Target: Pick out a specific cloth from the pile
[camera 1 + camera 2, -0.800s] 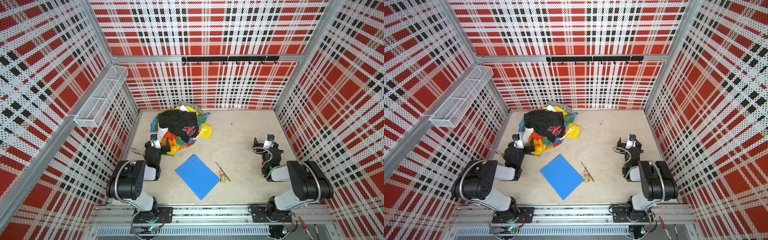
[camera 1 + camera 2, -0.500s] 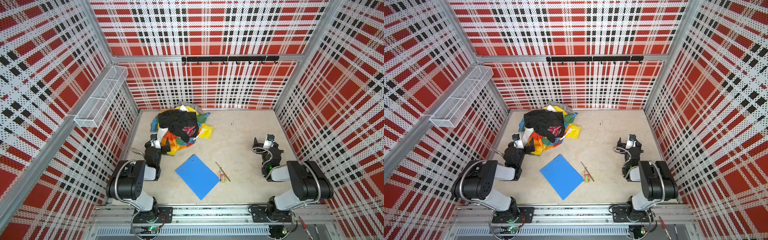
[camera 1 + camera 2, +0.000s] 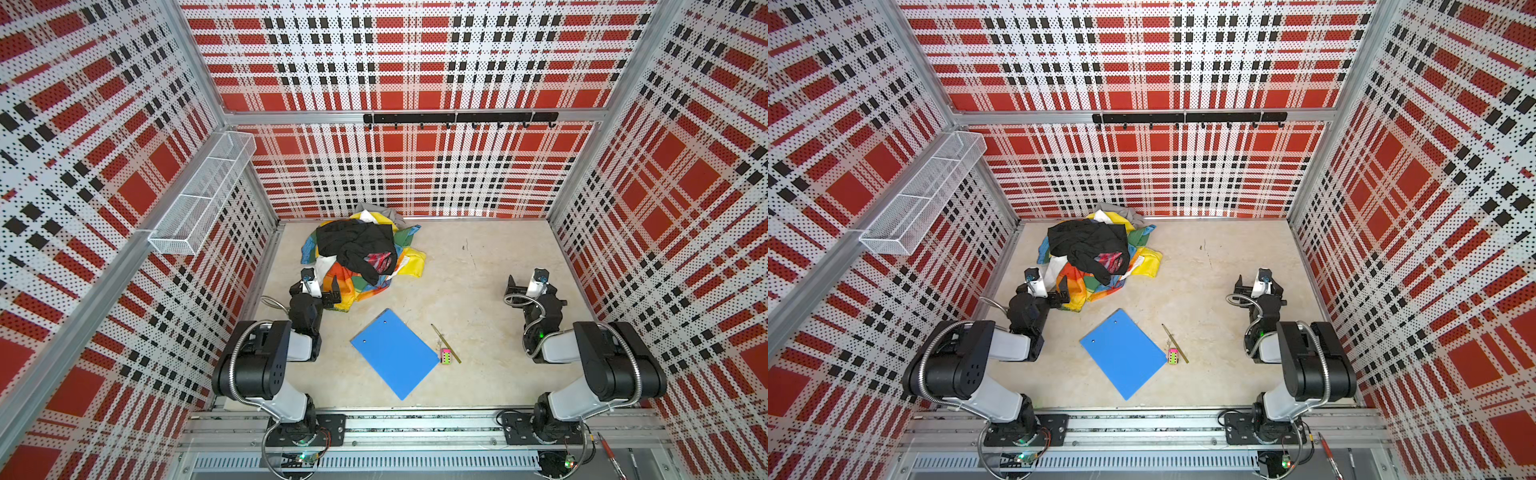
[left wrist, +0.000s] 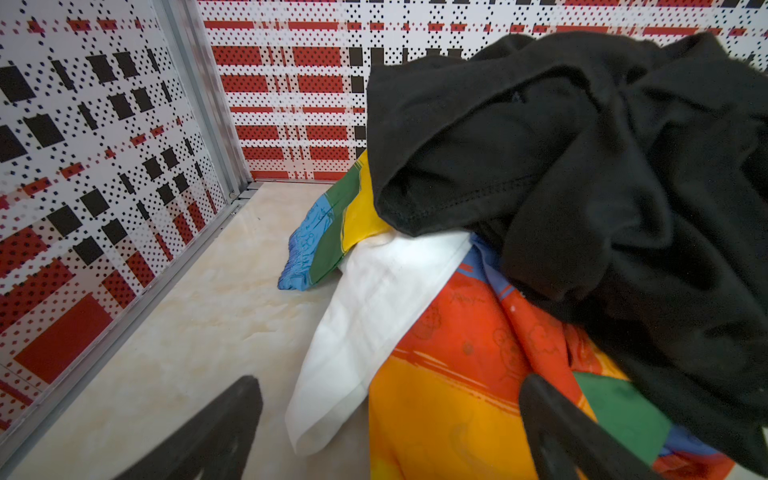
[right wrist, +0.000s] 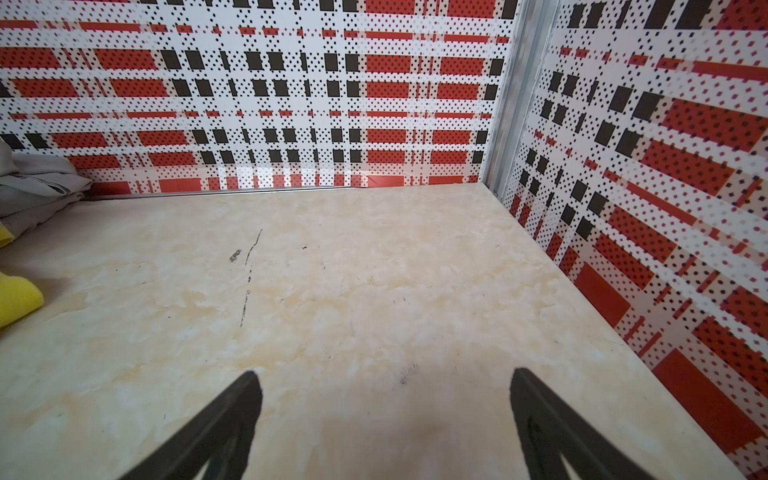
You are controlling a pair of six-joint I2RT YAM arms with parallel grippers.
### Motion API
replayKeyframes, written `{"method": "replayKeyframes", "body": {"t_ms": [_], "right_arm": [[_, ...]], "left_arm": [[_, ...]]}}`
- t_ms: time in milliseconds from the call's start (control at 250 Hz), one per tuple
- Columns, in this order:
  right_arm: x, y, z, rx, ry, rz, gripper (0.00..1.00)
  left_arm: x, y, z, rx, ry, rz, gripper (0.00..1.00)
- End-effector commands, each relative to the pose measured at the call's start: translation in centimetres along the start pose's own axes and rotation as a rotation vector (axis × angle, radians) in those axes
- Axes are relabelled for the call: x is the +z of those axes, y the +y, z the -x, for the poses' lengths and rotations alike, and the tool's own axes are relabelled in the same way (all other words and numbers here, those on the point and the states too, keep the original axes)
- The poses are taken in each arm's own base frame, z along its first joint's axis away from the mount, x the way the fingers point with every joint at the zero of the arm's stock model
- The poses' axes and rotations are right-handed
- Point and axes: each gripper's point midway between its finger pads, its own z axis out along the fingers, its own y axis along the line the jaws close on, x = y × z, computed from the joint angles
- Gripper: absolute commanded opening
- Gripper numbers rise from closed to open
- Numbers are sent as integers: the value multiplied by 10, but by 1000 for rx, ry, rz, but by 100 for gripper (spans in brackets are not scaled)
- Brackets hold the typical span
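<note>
Plainly, the task has hardly begun: the cloth [image 4: 374, 311] is not yet out of the pile [image 3: 361, 257], and neither arm holds anything

The pile sits at the far left of the worktop [image 3: 478, 291], close to the back wall. The cloth is the white sheet buried in it. Only a flap shows, poking out on the side nearest the left arm, in both top views [image 3: 1054, 266]. In the left wrist view that flap slides out from under the black garment [image 4: 582, 166] and lies against the rainbow cloth [image 4: 457, 374], its corner resting on the worktop.

The left pincer [image 3: 318, 286] is at the pile's near edge with its jaws spread wide and nothing between them. The white corner lies just ahead of the gap, while one finger stands over the rainbow cloth; whether it touches cannot be told. The right pincer [image 3: 532, 286] is likewise released and empty, low over bare worktop and well apart from the pile.

What is left, by this reading, is nearly everything: advance onto the white flap, clench on it alone, and draw the sheet free. The black garment lies on top of it, so it may drag along. The clipboard [image 3: 392, 353] lies apart from the pile, nearer the arms
</note>
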Motion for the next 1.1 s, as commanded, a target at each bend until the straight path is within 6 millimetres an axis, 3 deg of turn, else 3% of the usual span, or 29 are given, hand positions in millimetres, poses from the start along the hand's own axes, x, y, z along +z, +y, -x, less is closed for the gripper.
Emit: {"method": "replayKeyframes", "body": {"t_ms": [0, 368, 588, 744, 896, 1000, 1097], "right_arm": [[-1, 0, 13, 9, -52, -4, 100], [-6, 0, 16, 14, -77, -1, 100], [-25, -8, 28, 35, -141, -28, 100], [-41, -14, 51, 48, -170, -56, 100], [-45, 2, 87, 88, -112, 13, 100], [-54, 17, 120, 146, -102, 76, 100], [-65, 31, 147, 215, -97, 145, 100]], "left_arm": [[0, -1, 9, -8, -31, -5, 99], [-3, -3, 10, -7, -40, -20, 99], [-22, -5, 32, 27, -106, 37, 99], [-34, -16, 71, 51, -105, 65, 99], [-49, -26, 119, -100, -109, 11, 99], [-56, -32, 132, -207, -71, -27, 99], [-60, -38, 131, -282, -14, -69, 99]]}}
